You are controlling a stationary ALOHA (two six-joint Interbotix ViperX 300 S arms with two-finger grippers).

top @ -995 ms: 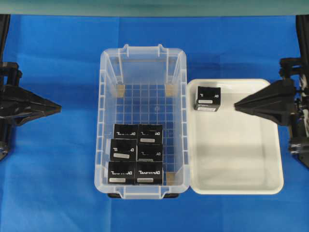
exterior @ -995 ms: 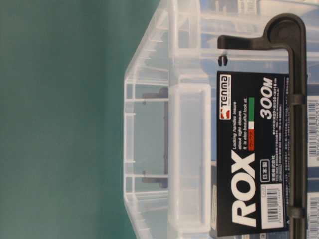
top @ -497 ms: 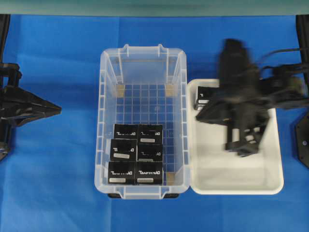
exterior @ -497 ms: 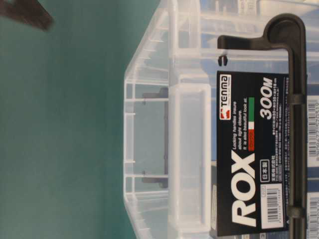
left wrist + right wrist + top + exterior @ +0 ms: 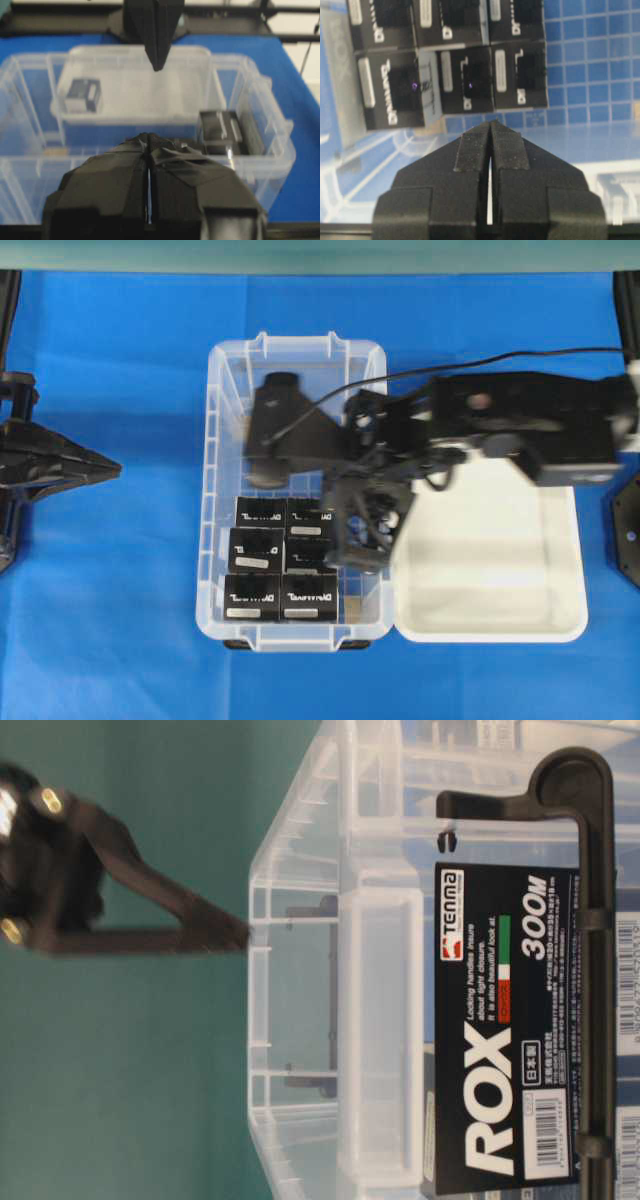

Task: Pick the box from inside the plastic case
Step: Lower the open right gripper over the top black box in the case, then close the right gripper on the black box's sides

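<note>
The clear plastic case (image 5: 214,490) stands mid-table and holds several small black boxes with white lettering, such as the box (image 5: 251,550), packed at its front. My right gripper (image 5: 362,538) is shut and empty. It hangs over the case just inside its right wall, beside the right column of boxes (image 5: 465,80), touching none. Its fingertips (image 5: 490,126) meet. It also shows in the table-level view (image 5: 238,932), just above the case rim (image 5: 375,1040). My left gripper (image 5: 112,470) is shut and empty, left of the case (image 5: 260,100).
A shallow white tray (image 5: 500,580) touches the case's right side. The right arm hides its back part from overhead. The left wrist view shows one black box (image 5: 82,95) in it. Blue cloth (image 5: 120,620) covers the table. The back half of the case floor (image 5: 300,440) is bare.
My right arm has swung from its rest at the right, over the white tray, to above the boxes in the case. The left arm has not moved.
</note>
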